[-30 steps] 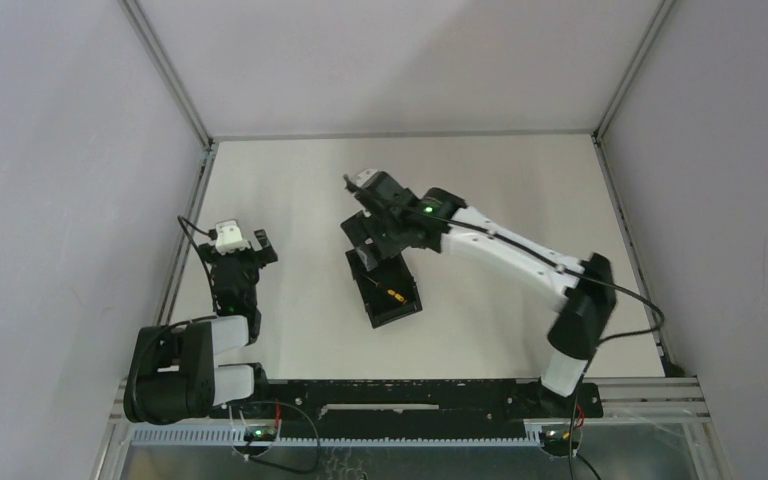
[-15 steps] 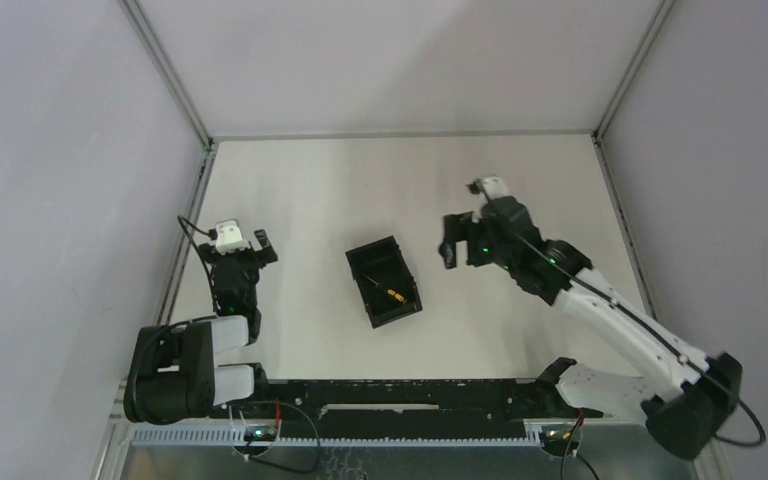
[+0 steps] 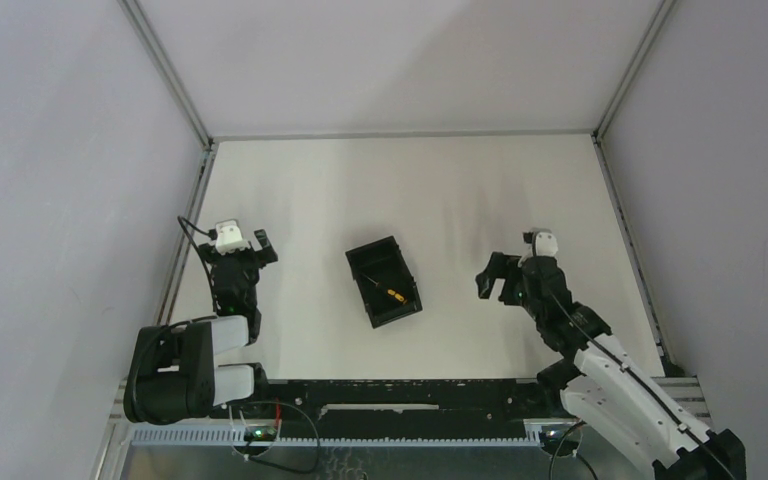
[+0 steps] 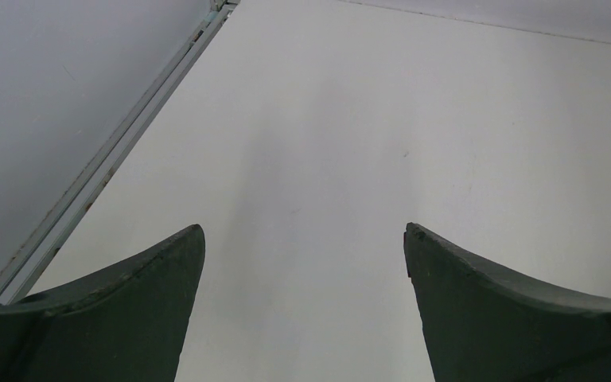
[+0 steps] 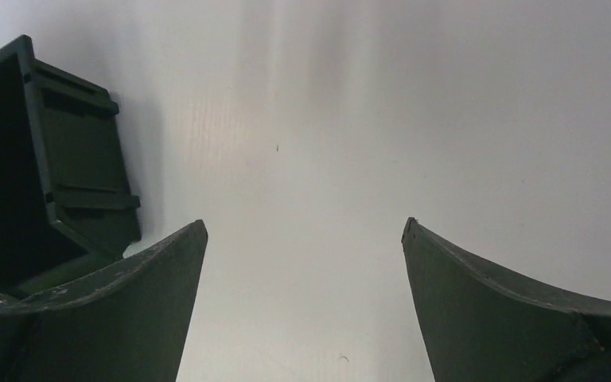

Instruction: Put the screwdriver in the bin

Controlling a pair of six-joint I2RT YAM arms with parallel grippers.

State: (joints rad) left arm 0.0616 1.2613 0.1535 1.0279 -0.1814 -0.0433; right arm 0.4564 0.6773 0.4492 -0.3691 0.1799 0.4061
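The black bin [image 3: 384, 282] sits in the middle of the table. The small screwdriver [image 3: 392, 293] with its yellow-and-black handle lies inside it, near the right wall. My right gripper [image 3: 495, 279] is open and empty, to the right of the bin and apart from it. In the right wrist view the bin [image 5: 40, 175] shows at the left edge; the gripper [image 5: 304, 231] is wide open over bare table and the screwdriver is hidden. My left gripper [image 3: 241, 248] is open and empty at the table's left side. It is wide open over bare table in the left wrist view [image 4: 304, 235].
A metal frame rail [image 3: 185, 240] runs along the table's left edge beside my left gripper, also seen in the left wrist view [image 4: 103, 171]. Grey walls enclose the table on three sides. The black rail [image 3: 400, 392] runs along the near edge.
My right arm has drawn back from over the bin, swinging right and toward the near edge. The screwdriver and bin have stayed put. The left arm has not moved.
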